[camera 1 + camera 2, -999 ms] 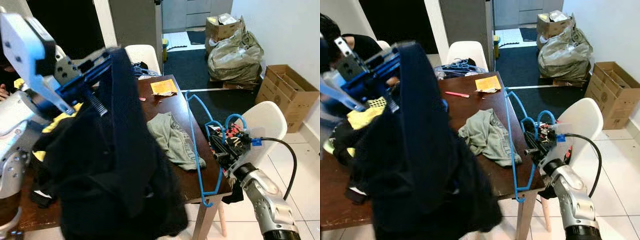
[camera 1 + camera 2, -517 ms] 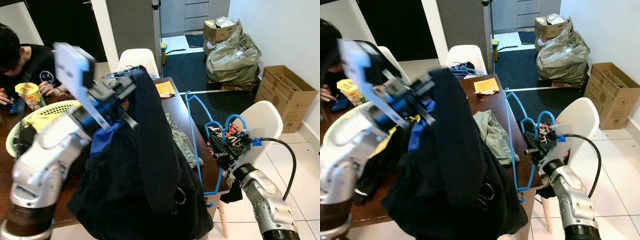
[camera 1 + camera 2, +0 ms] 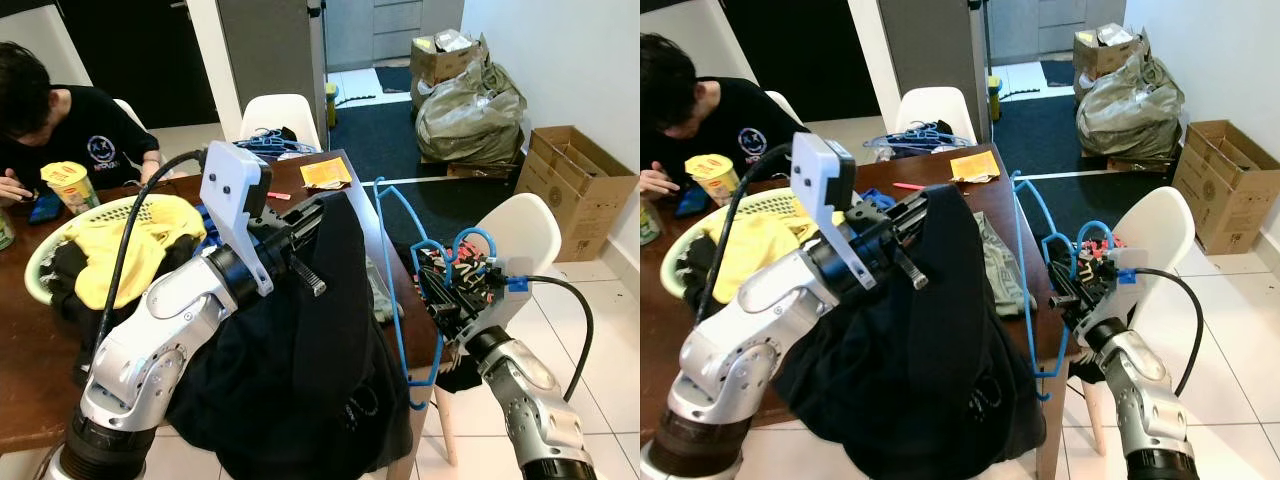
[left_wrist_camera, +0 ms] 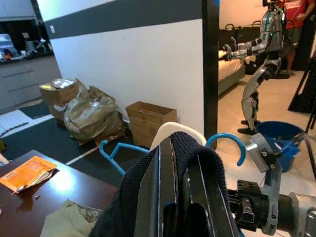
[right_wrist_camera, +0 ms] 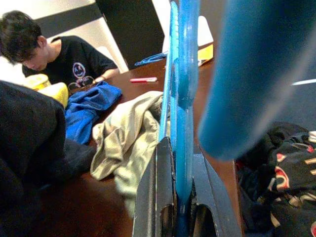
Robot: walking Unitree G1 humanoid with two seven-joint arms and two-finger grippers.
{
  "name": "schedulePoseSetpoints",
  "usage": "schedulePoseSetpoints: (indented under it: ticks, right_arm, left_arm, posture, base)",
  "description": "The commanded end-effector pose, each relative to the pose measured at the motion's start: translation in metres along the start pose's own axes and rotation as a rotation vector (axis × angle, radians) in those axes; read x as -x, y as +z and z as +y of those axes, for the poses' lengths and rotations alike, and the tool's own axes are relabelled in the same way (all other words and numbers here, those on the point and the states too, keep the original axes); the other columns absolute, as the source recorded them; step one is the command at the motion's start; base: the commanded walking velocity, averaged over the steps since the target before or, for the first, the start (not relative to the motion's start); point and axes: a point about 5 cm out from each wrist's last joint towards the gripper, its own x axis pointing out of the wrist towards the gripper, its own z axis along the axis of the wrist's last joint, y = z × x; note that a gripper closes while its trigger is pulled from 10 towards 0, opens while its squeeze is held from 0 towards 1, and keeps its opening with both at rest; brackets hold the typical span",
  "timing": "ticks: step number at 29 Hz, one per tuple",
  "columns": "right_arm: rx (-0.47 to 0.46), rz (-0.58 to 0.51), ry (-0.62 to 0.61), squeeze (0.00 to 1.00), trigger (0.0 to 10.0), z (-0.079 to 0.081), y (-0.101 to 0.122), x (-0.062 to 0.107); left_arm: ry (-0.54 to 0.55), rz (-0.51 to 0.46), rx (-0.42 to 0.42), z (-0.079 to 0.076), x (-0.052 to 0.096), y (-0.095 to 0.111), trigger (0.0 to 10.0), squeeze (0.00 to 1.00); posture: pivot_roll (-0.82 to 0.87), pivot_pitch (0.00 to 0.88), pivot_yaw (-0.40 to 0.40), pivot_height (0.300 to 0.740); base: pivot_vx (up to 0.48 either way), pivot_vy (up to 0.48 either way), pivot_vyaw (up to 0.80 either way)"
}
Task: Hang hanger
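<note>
The hanger [image 3: 392, 270] is thin blue wire or plastic, a triangular frame with a curled hook [image 3: 468, 240], standing upright past the table's right edge. The right gripper [image 3: 440, 300] has its fingers clamped on the frame just below the hook; the right wrist view shows the blue bar pinched tight between the two black fingers [image 5: 160, 197].

Just to that gripper's left hangs a heavy black garment [image 3: 300, 380], soft and knitted, draped in thick folds down over the table edge. The left gripper [image 3: 305, 235] holds it up by a bunched fold; in the left wrist view the ribbed black cloth [image 4: 197, 153] wraps over the fingers, closed on it.

Beyond the hanger lies a crumpled grey-green shirt [image 3: 992, 262] on the dark glossy wooden table [image 3: 30, 390]. Farther left sits a pale green slotted basket [image 3: 40, 265] heaped with yellow and dark laundry. A person [image 3: 60, 130] in black sits at the far corner.

The left wrist view alone takes in a second humanoid robot [image 4: 256, 64] in a far room. The right wrist view picks out a blue cloth [image 5: 86, 111] beside the shirt.
</note>
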Motion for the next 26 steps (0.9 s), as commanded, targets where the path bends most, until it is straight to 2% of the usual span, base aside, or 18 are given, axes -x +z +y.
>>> schedulePoseSetpoints:
  ticks: [1,16,26]
  right_arm:
    - [-0.032,0.020,0.001,0.00,10.0,0.001,-0.008,0.001]
    - [-0.048,0.015,-0.004,0.00,10.0,0.000,-0.008,0.002]
    - [-0.054,0.023,-0.013,0.00,10.0,-0.001,-0.008,0.002]
  left_arm:
    - [0.015,0.026,0.004,0.002,0.002,-0.006,10.0,0.00]
    - [0.011,0.059,0.018,-0.005,0.001,-0.021,10.0,0.00]
    - [0.016,0.123,0.068,-0.010,0.005,-0.046,10.0,0.00]
  posture:
    - [-0.04,0.009,0.099,0.740]
    - [-0.05,0.010,0.104,0.740]
    - [-0.05,0.012,0.103,0.740]
  base:
    - [-0.368,0.000,0.00]
    - [-0.367,0.000,0.00]
    - [-0.372,0.000,0.00]
